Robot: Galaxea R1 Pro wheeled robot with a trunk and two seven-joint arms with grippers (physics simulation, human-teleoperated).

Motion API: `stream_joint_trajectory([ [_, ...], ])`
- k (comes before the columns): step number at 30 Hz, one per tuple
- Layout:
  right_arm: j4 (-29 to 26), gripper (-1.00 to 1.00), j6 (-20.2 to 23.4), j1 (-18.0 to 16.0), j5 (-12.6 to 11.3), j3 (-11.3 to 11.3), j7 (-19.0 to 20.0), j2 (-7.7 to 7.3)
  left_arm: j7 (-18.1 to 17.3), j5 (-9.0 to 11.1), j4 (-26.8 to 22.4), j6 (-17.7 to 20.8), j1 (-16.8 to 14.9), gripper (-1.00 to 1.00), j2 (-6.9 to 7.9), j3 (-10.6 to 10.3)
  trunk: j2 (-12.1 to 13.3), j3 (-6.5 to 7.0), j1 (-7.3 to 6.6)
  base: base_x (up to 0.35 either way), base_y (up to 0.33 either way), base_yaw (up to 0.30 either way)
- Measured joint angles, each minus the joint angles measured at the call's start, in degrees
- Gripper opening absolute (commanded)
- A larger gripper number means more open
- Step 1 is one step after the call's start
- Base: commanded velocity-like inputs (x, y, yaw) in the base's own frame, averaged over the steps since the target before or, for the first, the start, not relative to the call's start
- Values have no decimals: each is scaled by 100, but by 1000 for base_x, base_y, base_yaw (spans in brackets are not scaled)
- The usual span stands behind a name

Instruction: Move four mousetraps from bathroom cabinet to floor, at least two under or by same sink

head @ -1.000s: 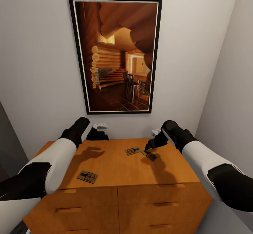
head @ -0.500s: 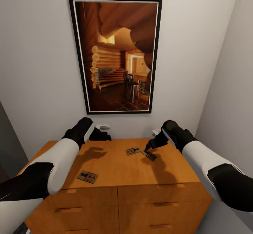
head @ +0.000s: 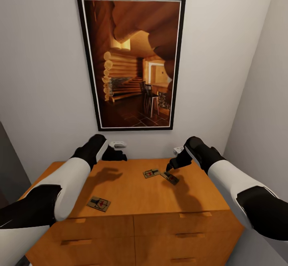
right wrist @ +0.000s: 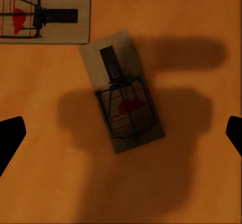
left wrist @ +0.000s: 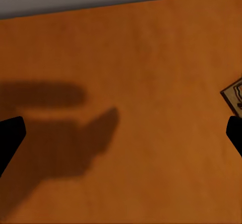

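The framed picture of a log cabin (head: pixel 131 61) hangs on the pale wall at twelve o'clock, above the orange-brown cabinet (head: pixel 132 218), whose flat tabletop carries three visible mousetraps. The white-and-black arms reach in from seven and five o'clock.

The left pincer (head: pixel 117 155) hovers over the rear of the top at about eleven o'clock; the left wrist view shows its dark fingertips (left wrist: pixel 10 138) spread wide with nothing between them, bare wood below and a mousetrap corner (left wrist: pixel 234 94) at the frame's edge.

The right pincer (head: pixel 171 166) hangs at one o'clock, directly over the tilted mousetrap (head: pixel 169 177); its tips (right wrist: pixel 11 135) stand wide apart, clear of the board (right wrist: pixel 123 99), gripping nothing. A second mousetrap (head: pixel 151 173) lies just beside it, and a third mousetrap (head: pixel 99 203) sits near the front edge at seven o'clock.
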Motion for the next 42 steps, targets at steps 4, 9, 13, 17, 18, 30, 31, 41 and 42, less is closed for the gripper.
stream_joint_trajectory([
  [4,0,100,0,0,0,0,1,-5,1,-9,67,-6,0,100,2,-2,0,0,0,35,0,0],
  [9,0,100,0,0,-1,0,3,-4,2,-16,101,-9,0,100,5,-2,0,0,1,13,0,0],
  [13,0,100,0,0,-1,0,6,-3,5,-16,109,-10,0,100,5,-3,0,0,1,6,0,0],
  [17,2,100,0,0,3,3,8,14,3,-15,119,-10,0,100,4,-3,0,0,1,2,0,0],
  [18,3,100,0,0,4,4,8,20,3,-15,121,-10,0,100,2,-3,0,0,1,1,0,0],
  [30,76,100,0,0,16,44,54,45,0,-3,112,-10,0,100,-10,-1,0,0,1,0,0,0],
  [31,79,100,0,0,15,48,59,41,0,-2,112,-10,0,100,-10,0,0,0,1,0,0,0],
  [41,87,100,0,2,13,76,170,-6,-1,6,108,-11,0,100,-13,3,0,0,1,0,0,0],
  [42,87,100,0,1,14,77,186,-11,-1,8,108,-11,0,100,-15,3,0,0,1,0,0,0],
])
